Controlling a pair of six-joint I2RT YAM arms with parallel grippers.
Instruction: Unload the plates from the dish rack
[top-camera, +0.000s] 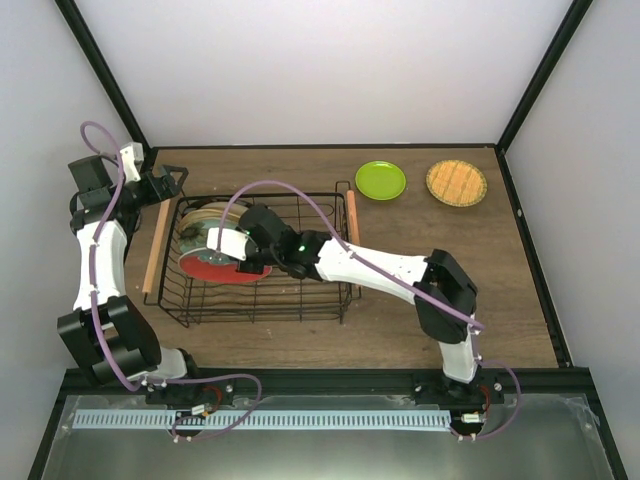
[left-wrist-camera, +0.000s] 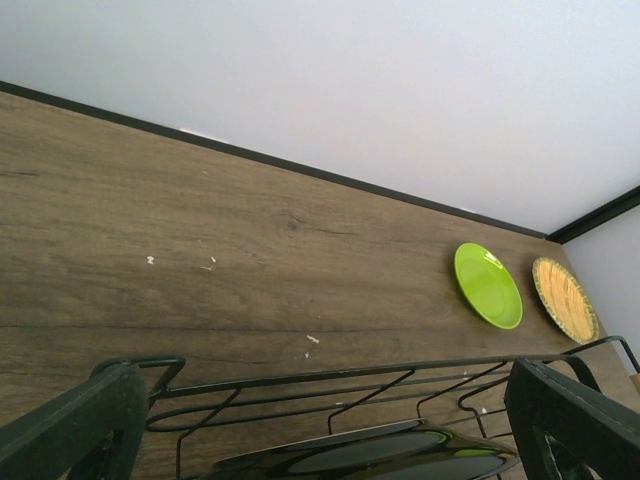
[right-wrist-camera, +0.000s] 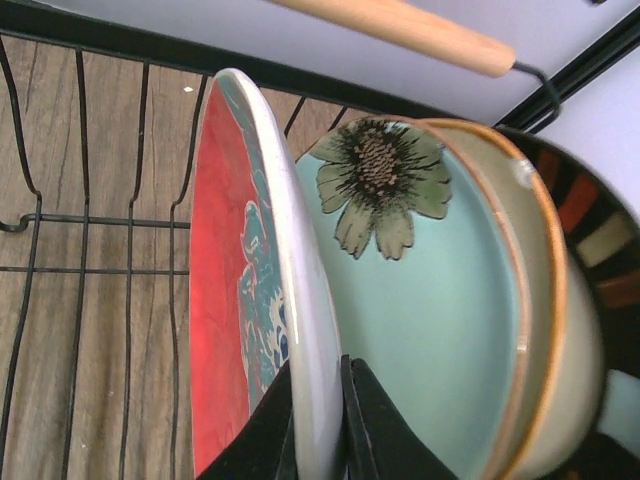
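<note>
The black wire dish rack (top-camera: 255, 320) stands left of centre on the table. Several plates stand on edge in its left end. In the right wrist view they are a red plate with a teal flower (right-wrist-camera: 225, 270), a pale teal plate (right-wrist-camera: 420, 300), a beige plate (right-wrist-camera: 545, 330) and a dark striped-rim plate (right-wrist-camera: 600, 230). My right gripper (right-wrist-camera: 318, 420) is shut on the red plate's rim (top-camera: 205, 265) inside the rack. My left gripper (left-wrist-camera: 322, 400) is open and empty over the rack's far left corner (top-camera: 170, 185). A lime-green plate (top-camera: 381, 180) and an orange gridded plate (top-camera: 456, 183) lie flat at the back right.
The rack has a wooden handle on its left side (top-camera: 155, 250) and on its right side (top-camera: 352, 232). The left wrist view shows the rack's wire rim (left-wrist-camera: 330, 375), the green plate (left-wrist-camera: 487, 285) and the orange plate (left-wrist-camera: 565, 298). A black frame borders the table.
</note>
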